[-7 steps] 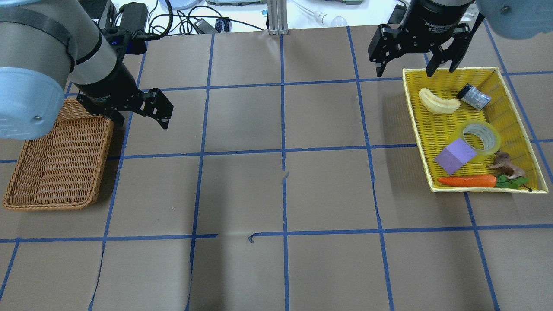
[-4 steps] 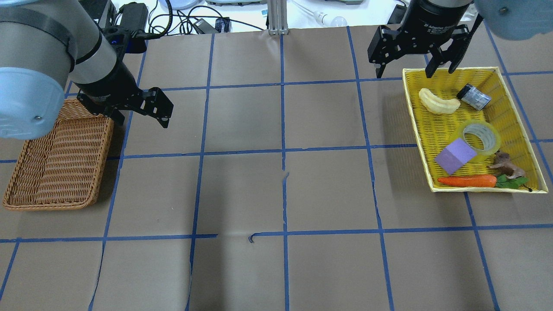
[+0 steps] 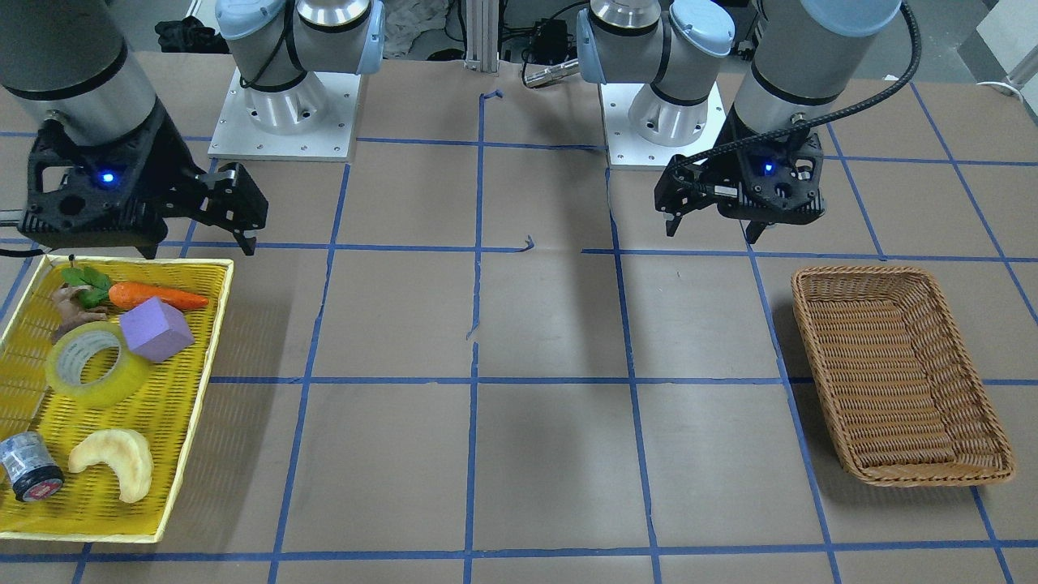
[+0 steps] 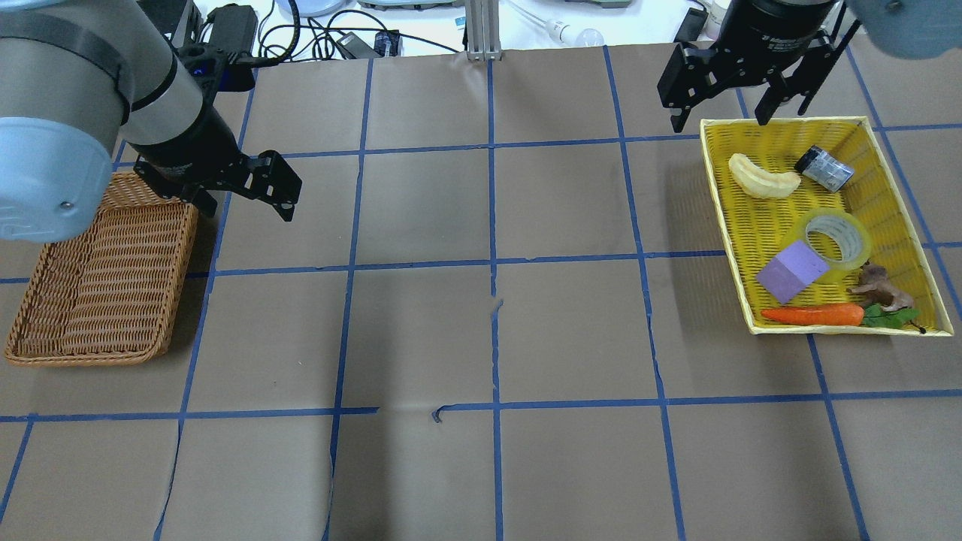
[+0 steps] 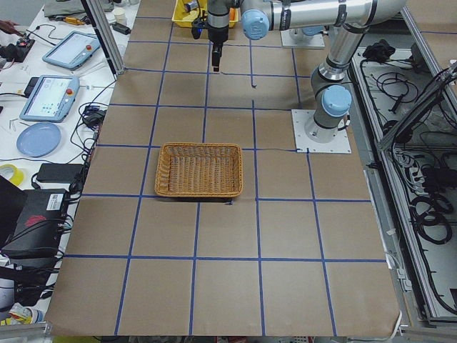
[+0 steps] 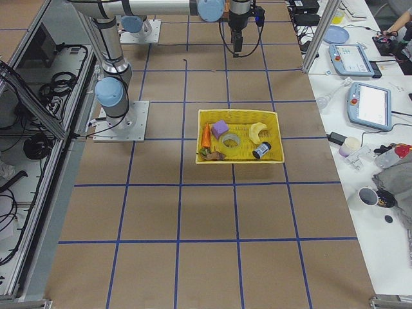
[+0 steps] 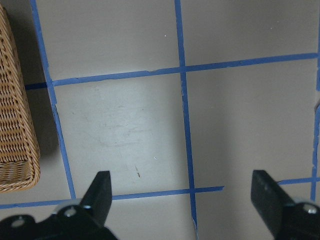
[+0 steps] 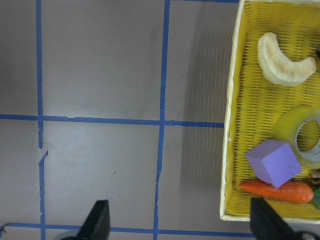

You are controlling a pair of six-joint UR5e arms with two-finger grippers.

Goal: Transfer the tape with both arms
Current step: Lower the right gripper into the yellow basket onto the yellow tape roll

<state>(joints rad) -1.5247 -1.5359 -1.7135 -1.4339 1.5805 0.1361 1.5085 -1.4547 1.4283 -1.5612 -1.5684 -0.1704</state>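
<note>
The tape [image 4: 859, 242] is a translucent yellow ring lying flat in the yellow tray [image 4: 725, 218], touching a purple block [image 4: 791, 272]. It also shows in the front view [image 3: 89, 395] and at the right edge of the right wrist view [image 8: 292, 130]. My right gripper [image 4: 720, 119] is open and empty, above the tray's far left corner; it also shows in the front view [image 3: 199, 247]. My left gripper [image 4: 246, 212] is open and empty, over bare table just right of the wicker basket [image 4: 22, 315]. Both wrist views show the jaws spread wide.
The tray also holds a carrot [image 4: 812, 314], a pale banana-shaped piece [image 4: 763, 179], a silver-black roll [image 4: 824, 167] and a small brown figure [image 4: 875, 284]. The basket [image 3: 811, 324] holds nothing. Blue tape lines grid the brown table. Cables lie beyond the far edge.
My right gripper has shifted slightly to the right and toward the far edge, still open. The left arm and the tray's objects have not moved.
</note>
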